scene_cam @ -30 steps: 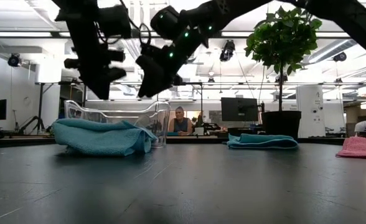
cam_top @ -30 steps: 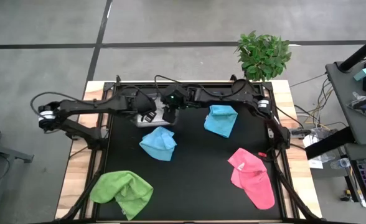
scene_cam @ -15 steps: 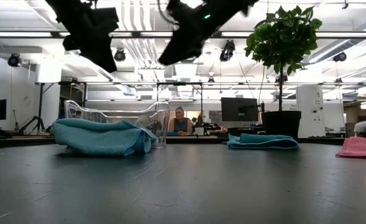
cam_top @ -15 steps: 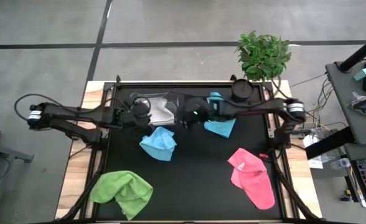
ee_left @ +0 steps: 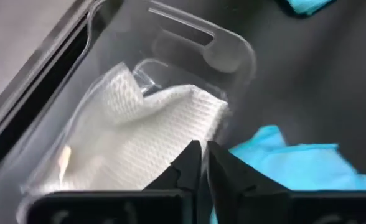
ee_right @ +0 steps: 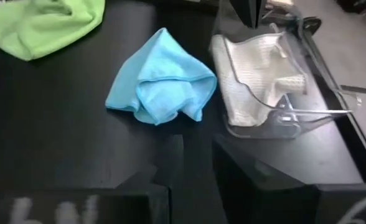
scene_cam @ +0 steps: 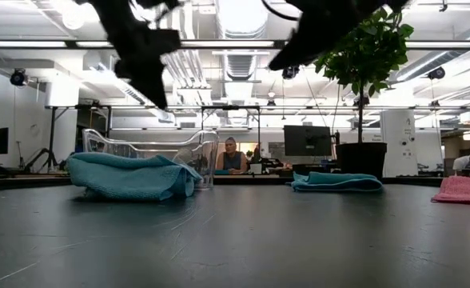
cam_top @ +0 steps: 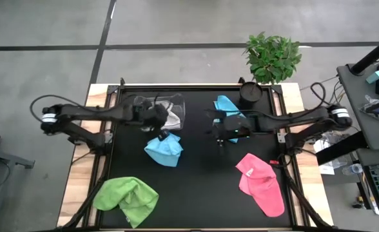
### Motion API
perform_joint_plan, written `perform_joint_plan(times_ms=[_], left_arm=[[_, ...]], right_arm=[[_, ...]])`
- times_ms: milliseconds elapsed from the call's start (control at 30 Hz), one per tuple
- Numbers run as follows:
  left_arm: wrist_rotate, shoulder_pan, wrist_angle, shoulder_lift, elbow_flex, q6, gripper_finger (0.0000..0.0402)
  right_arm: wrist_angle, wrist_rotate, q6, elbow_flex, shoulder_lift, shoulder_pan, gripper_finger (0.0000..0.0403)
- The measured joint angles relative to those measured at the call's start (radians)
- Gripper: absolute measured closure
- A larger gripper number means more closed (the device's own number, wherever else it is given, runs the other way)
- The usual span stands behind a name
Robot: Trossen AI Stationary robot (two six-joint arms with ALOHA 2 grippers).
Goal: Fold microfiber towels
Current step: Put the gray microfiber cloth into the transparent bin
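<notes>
The left hand (cam_top: 158,125) hangs above the near edge of the clear tub (cam_top: 176,103), its fingers (ee_left: 189,165) pressed together on nothing, right between the tub and the nearest light blue towel (cam_top: 164,148). Inside the tub lies the pale grey-white towel (ee_left: 139,140), bunched against the wall. That light blue towel sits crumpled on the black tabletop (cam_top: 202,174) just in front of the tub. The right hand (cam_top: 223,132) hovers over the middle of the tabletop beside the second light blue towel (cam_top: 227,106), which lies near the potted plant (cam_top: 272,57); its fingers (ee_right: 164,158) stand a little apart and carry nothing. The pink towel (cam_top: 262,183) lies toward the right front, the lime green towel (cam_top: 126,198) at the left front corner, both well apart from the hands.
</notes>
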Motion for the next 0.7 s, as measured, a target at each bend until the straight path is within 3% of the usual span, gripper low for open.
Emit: perform_joint_plan(times_ms=[167,267,433,700], left_arm=[[0.143,0.153,0.000,0.109,0.045,0.286,0.0400],[0.172,0.226,0.000,0.186,0.054,0.406,0.0401],[0.172,0.304,0.009,0.297,0.071,0.470,0.0401],[0.172,0.338,0.202,0.376,0.071,0.489,0.0401]], right_arm=[[0.145,0.000,-0.001,-0.141,-0.089,-0.001,0.0347],[0.204,0.000,-0.010,-0.204,-0.123,-0.001,0.0354],[0.247,0.001,-0.016,-0.256,-0.140,-0.003,0.0355],[0.247,0.001,-0.041,-0.264,-0.130,-0.003,0.0355]])
